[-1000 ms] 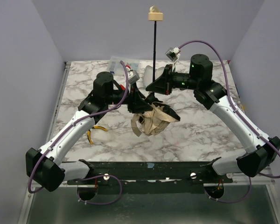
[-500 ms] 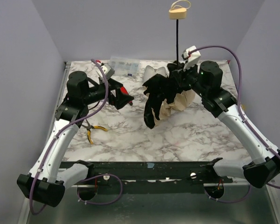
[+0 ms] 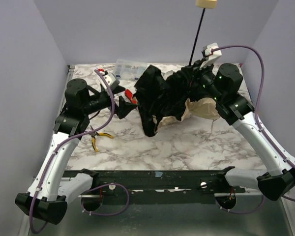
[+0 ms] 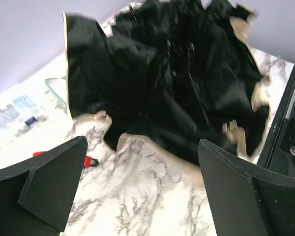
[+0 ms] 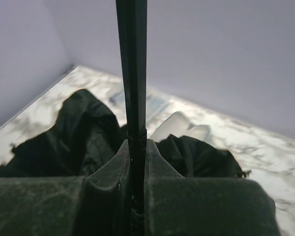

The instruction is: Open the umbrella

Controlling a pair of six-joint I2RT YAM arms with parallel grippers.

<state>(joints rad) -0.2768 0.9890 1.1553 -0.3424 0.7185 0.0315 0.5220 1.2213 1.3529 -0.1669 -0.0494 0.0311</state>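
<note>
The umbrella's canopy (image 3: pixel 162 101) hangs spread and crumpled above the marble table, black inside, tan-beige outside (image 3: pixel 201 108). Its thin black shaft (image 3: pixel 196 37) rises tilted to the beige knob handle (image 3: pixel 206 3) at the top edge. My right gripper (image 3: pixel 195 73) is shut on the shaft (image 5: pixel 132 73), fingers (image 5: pixel 160 172) pressed on both sides. My left gripper (image 3: pixel 122 101) is open and empty, left of the canopy; the canopy (image 4: pixel 177 83) fills the left wrist view beyond the open fingers (image 4: pixel 236 187). A pale mint sleeve (image 5: pixel 179 129) lies behind the canopy.
A red-handled screwdriver (image 3: pixel 129 94) lies near my left gripper, also in the left wrist view (image 4: pixel 91 161). Yellow-handled pliers (image 3: pixel 99 137) lie on the table's left part. A clear plastic box (image 3: pixel 130 69) stands at the back wall.
The canopy has spread wider and shows its black inside. My right gripper has carried the shaft up and to the right. My left arm has let go and drawn back to the left.
</note>
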